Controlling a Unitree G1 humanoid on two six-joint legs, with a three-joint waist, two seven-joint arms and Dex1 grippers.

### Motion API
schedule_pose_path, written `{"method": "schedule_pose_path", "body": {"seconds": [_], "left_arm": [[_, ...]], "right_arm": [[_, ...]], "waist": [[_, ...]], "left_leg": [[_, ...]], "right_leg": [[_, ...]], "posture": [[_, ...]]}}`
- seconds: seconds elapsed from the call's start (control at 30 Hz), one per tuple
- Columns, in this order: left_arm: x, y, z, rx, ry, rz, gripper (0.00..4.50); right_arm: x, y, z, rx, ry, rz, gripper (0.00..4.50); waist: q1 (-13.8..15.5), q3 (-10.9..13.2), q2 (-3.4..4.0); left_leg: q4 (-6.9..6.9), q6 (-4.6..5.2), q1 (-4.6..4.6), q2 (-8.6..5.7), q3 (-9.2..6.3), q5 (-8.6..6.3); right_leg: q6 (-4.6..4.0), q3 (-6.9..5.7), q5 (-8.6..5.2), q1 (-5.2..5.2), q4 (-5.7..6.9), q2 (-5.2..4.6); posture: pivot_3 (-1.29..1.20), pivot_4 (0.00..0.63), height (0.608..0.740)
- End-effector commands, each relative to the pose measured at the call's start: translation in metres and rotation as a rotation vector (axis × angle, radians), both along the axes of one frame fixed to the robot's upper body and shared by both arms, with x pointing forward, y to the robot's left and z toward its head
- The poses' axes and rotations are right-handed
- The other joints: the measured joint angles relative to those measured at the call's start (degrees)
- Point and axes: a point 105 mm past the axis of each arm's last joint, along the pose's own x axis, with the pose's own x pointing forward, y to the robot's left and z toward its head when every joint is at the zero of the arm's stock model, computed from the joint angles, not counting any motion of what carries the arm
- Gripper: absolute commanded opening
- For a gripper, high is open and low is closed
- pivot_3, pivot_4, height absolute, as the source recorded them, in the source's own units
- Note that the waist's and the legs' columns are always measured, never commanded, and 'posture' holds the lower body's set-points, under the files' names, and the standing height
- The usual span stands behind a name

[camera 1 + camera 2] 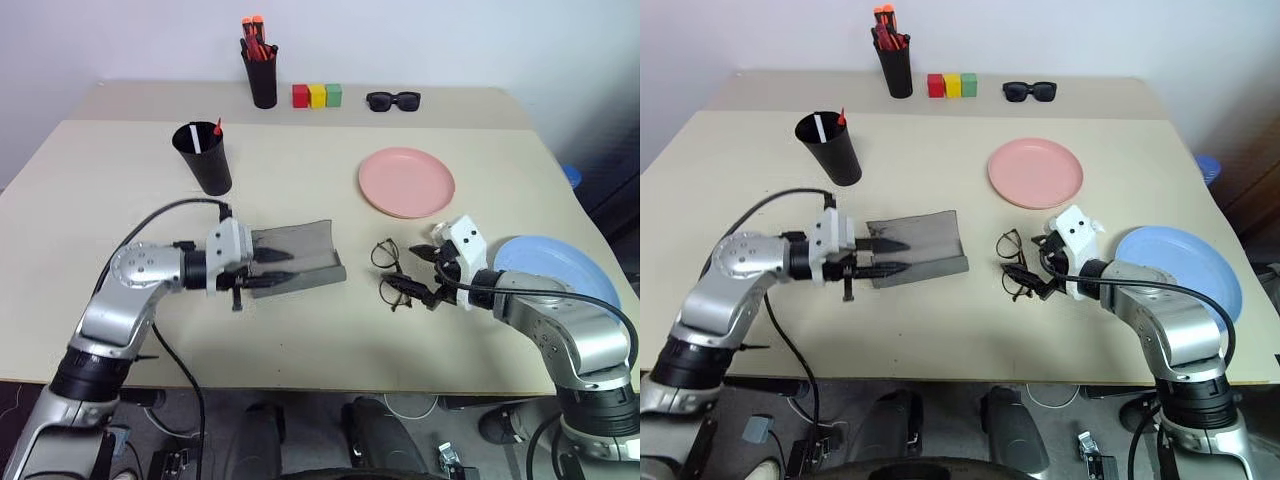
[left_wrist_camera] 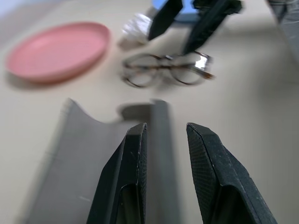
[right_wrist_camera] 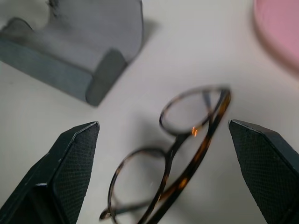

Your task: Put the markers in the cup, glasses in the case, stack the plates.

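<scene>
The grey case [image 1: 305, 258] lies open on the table near its middle. My left gripper [image 1: 285, 268] reaches over the case's left end, its fingers [image 2: 133, 177] parted, with the case's wall [image 2: 161, 140] below them. The glasses [image 1: 392, 272] lie on the table to the right of the case. My right gripper [image 1: 423, 275] is wide open just right of them, and the glasses [image 3: 182, 154] show between its fingers. The black cup [image 1: 203, 157] holds a white marker [image 1: 193, 138] and a red one [image 1: 217, 128]. The pink plate [image 1: 406, 182] and the blue plate [image 1: 555, 265] lie apart.
At the table's far edge stand a black pen holder with orange-capped pens [image 1: 262, 70], three coloured blocks [image 1: 317, 95] and black sunglasses [image 1: 393, 100]. The blue plate sits near the right edge, behind my right forearm.
</scene>
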Motion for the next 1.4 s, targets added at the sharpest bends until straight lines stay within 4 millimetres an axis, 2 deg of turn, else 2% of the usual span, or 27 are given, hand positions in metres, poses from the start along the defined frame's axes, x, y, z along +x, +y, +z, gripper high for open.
{"method": "schedule_pose_path", "body": {"seconds": [0.03, 0.1, 0.27, 0.7, 0.8, 1.03, 1.27, 1.4], "left_arm": [[-0.024, -0.001, -0.003, 0.021, 0.0, -0.014, 1.31], [-0.036, -0.001, -0.007, 0.011, 0.032, -0.01, 1.31], [-0.051, -0.002, -0.012, 0.0, 0.058, 0.018, 1.31], [-0.057, 0.002, -0.028, -0.029, 0.081, 0.097, 1.31], [-0.057, 0.003, -0.029, -0.03, 0.078, 0.106, 1.37], [-0.055, 0.002, -0.028, -0.033, 0.068, 0.117, 1.37], [-0.05, 0.001, -0.024, -0.055, 0.054, 0.151, 1.37], [-0.037, 0.018, -0.019, -0.103, 0.034, 0.281, 1.37]], "right_arm": [[0.003, -0.002, 0.011, 0.07, 0.026, -0.056, 4.5], [0.006, -0.005, 0.007, 0.062, 0.058, -0.091, 4.5], [0.011, -0.008, 0.002, 0.065, 0.106, -0.139, 4.5], [0.018, 0.002, 0.002, 0.104, 0.154, -0.139, 4.5], [0.017, 0.003, 0.0, 0.105, 0.165, -0.139, 3.63], [0.015, 0.004, -0.001, 0.094, 0.171, -0.128, 0.11], [0.015, 0.006, 0.006, 0.066, 0.137, -0.11, 0.02], [0.019, 0.016, 0.029, -0.075, -0.038, 0.0, 0.02]], "waist": [[-0.5, 0.0, 0.0], [-0.9, 0.0, 0.01], [-1.0, 0.0, 0.0], [-1.1, 0.0, 0.02], [-1.1, 0.0, 0.02], [-1.1, 0.0, 0.02], [-1.2, 0.0, 0.02], [-1.2, 0.1, 0.04]], "left_leg": [[0.0, 0.0, 0.0, 0.0, 0.02, 0.0], [0.0, 0.01, 0.0, 0.0, 0.02, -0.01], [0.0, 0.01, 0.0, 0.0, 0.01, -0.01], [-0.04, 0.04, 0.0, 0.0, 0.08, -0.02], [-0.05, 0.04, 0.0, 0.0, 0.1, -0.02], [-0.06, 0.04, 0.0, 0.0, 0.12, -0.03], [-0.07, 0.04, 0.0, 0.0, 0.14, -0.03], [-0.07, 0.04, 0.0, 0.0, 0.16, -0.03]], "right_leg": [[-0.01, 0.02, -0.01, 0.0, -0.01, -0.02], [-0.01, 0.03, -0.01, 0.0, -0.01, -0.03], [-0.19, 0.03, -0.11, 0.0, -0.01, -0.03], [-0.19, 0.09, -0.11, -0.06, -0.04, -0.03], [-0.19, 0.1, -0.12, -0.08, -0.04, -0.03], [-0.21, 0.12, -0.13, -0.09, -0.04, -0.03], [-0.21, 0.13, -0.13, -0.09, -0.06, -0.03], [-0.21, 0.16, -0.13, -0.11, -0.07, -0.04]], "posture": [[0.0, 0.15, 0.74], [0.0, 0.15, 0.74], [0.0, 0.15, 0.74], [0.0, 0.15, 0.74], [0.0, 0.15, 0.74], [0.0, 0.15, 0.74], [0.0, 0.15, 0.74], [0.0, 0.15, 0.74]]}}
